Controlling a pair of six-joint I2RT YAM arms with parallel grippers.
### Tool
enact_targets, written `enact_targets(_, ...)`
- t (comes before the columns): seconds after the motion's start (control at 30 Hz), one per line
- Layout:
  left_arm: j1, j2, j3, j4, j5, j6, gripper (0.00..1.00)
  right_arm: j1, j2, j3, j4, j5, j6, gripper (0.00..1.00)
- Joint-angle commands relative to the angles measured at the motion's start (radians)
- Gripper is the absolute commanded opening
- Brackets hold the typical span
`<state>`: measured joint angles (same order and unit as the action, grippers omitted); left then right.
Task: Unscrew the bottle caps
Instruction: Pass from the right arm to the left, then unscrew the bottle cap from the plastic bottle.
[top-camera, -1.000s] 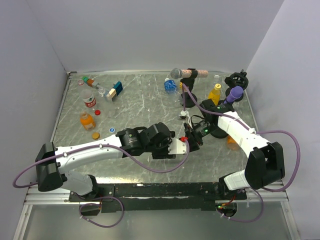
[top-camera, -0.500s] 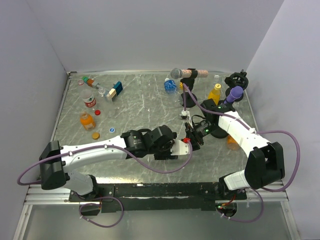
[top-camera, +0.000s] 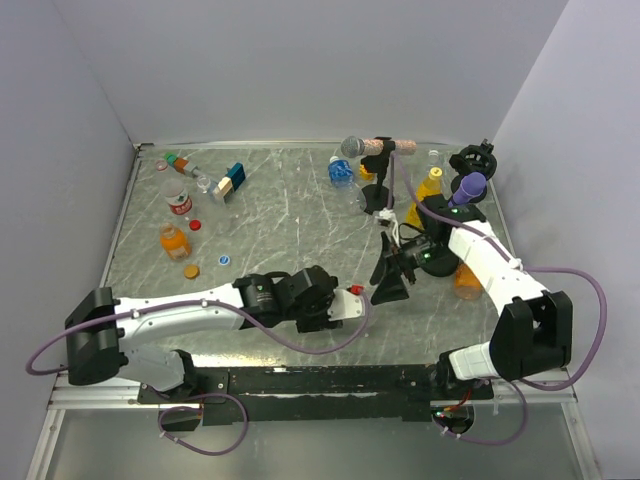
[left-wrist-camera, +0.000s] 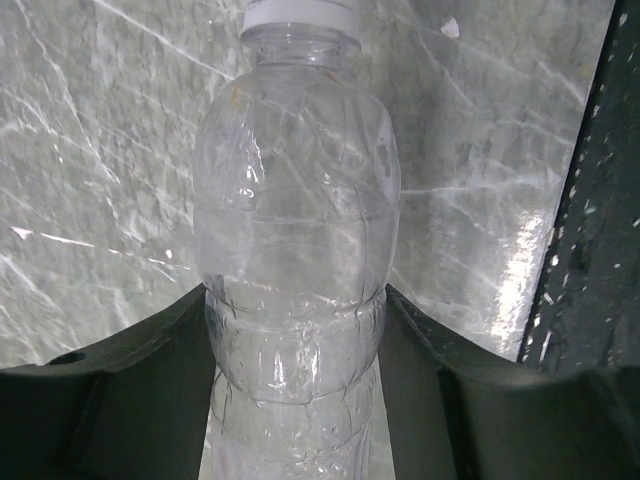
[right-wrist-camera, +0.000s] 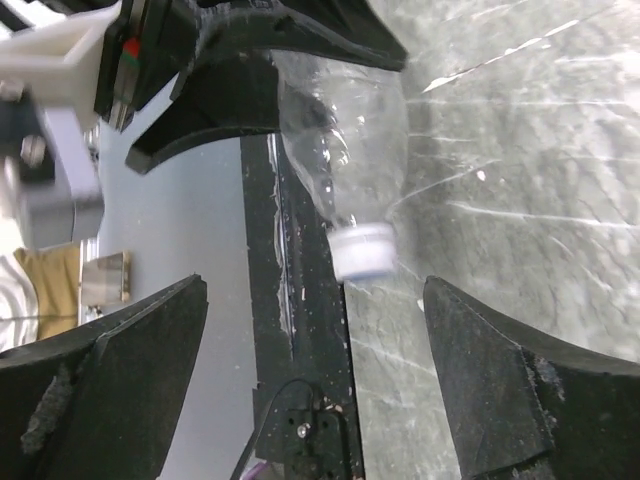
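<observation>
My left gripper (left-wrist-camera: 295, 312) is shut on the waist of a clear bottle (left-wrist-camera: 295, 190), one finger on each side. The white cap (left-wrist-camera: 300, 12) sits on the bottle's neck, pointing away from the wrist. In the right wrist view the same bottle (right-wrist-camera: 350, 130) hangs from the left fingers with its cap (right-wrist-camera: 362, 250) blurred. My right gripper (right-wrist-camera: 315, 290) stands wide open, its fingers well apart from the cap on both sides. From above, the left gripper (top-camera: 350, 298) is at the table's near middle and the right gripper (top-camera: 388, 280) is just right of it.
At the back left lie a red-labelled bottle (top-camera: 180, 203), an orange bottle (top-camera: 174, 241), loose caps (top-camera: 195, 224) and a blue-and-tan block (top-camera: 232, 180). At the back right are a grey microphone (top-camera: 352, 147), a purple one (top-camera: 470, 186), a yellow bottle (top-camera: 430, 187) and a blue-labelled bottle (top-camera: 341, 171).
My right gripper has opened wide and drawn back from the cap. The left arm has pulled the bottle slightly toward the near edge.
</observation>
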<state>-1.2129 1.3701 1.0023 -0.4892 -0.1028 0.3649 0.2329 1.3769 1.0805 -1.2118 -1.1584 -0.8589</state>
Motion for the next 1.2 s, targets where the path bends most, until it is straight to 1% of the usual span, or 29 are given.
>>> enact_targets(0.0,-0.007,-0.091,-0.04,0.107,-0.024,-0.118,0.04,-0.07,-0.056,0.093,-0.09,-0.041,-0.086,0.97)
enact_targets(0.07,-0.007,-0.129,-0.071,0.145,-0.041,-0.17,0.02,-0.102,-0.105,0.111,-0.049,0.017,-0.033,0.99)
enact_targets(0.1,-0.007,-0.146,-0.088,0.179,-0.047,-0.196,0.02,-0.115,-0.148,0.104,0.022,0.058,0.021,0.99)
enact_targets(0.17,-0.007,-0.187,-0.132,0.242,-0.058,-0.251,0.01,-0.125,-0.261,0.032,0.25,0.155,0.198,0.99)
enact_targets(0.23,-0.007,-0.23,-0.183,0.311,-0.081,-0.3,0.02,-0.129,-0.393,-0.103,0.516,0.248,0.437,0.99)
enact_targets(0.27,-0.007,-0.252,-0.212,0.349,-0.092,-0.325,0.02,-0.127,-0.43,-0.15,0.594,0.234,0.498,0.99)
enact_targets(0.3,-0.007,-0.264,-0.234,0.38,-0.1,-0.339,0.02,-0.126,-0.417,-0.148,0.545,0.153,0.456,0.98)
enact_targets(0.37,-0.007,-0.272,-0.252,0.426,-0.129,-0.356,0.02,-0.121,-0.316,-0.085,0.415,-0.017,0.457,0.88)
enact_targets(0.4,-0.007,-0.267,-0.252,0.442,-0.139,-0.359,0.02,-0.119,-0.247,-0.052,0.335,-0.085,0.428,0.82)
enact_targets(0.43,-0.007,-0.258,-0.249,0.452,-0.149,-0.357,0.02,-0.119,-0.193,-0.027,0.254,-0.159,0.394,0.8)
enact_targets(0.47,-0.007,-0.246,-0.242,0.463,-0.153,-0.357,0.02,-0.118,-0.146,-0.008,0.186,-0.194,0.355,0.8)
enact_targets(0.57,-0.008,-0.192,-0.206,0.475,-0.159,-0.357,0.01,-0.11,-0.09,0.021,0.155,-0.186,0.388,0.8)
enact_targets(0.67,-0.01,-0.145,-0.18,0.482,-0.167,-0.357,0.02,-0.063,-0.065,0.035,0.162,-0.124,0.452,0.8)
enact_targets(0.73,-0.011,-0.129,-0.18,0.524,-0.163,-0.357,0.01,-0.035,-0.064,0.029,0.195,-0.104,0.51,0.79)
enact_targets(0.77,-0.011,-0.125,-0.182,0.534,-0.161,-0.359,0.01,-0.023,-0.065,0.024,0.213,-0.095,0.536,0.77)
enact_targets(0.83,-0.011,-0.12,-0.185,0.544,-0.158,-0.357,0.01,-0.007,-0.062,0.022,0.244,-0.077,0.573,0.75)
enact_targets(0.93,-0.013,-0.124,-0.194,0.557,-0.158,-0.357,0.01,0.003,-0.041,0.027,0.245,-0.058,0.586,0.68)
enact_targets(0.97,-0.013,-0.128,-0.197,0.561,-0.159,-0.394,0.01,0.002,-0.032,0.03,0.241,-0.052,0.586,0.67)
enact_targets(1.17,-0.014,-0.149,-0.221,0.577,-0.146,-0.388,0.01,0.003,-0.003,0.047,0.261,-0.049,0.618,0.67)
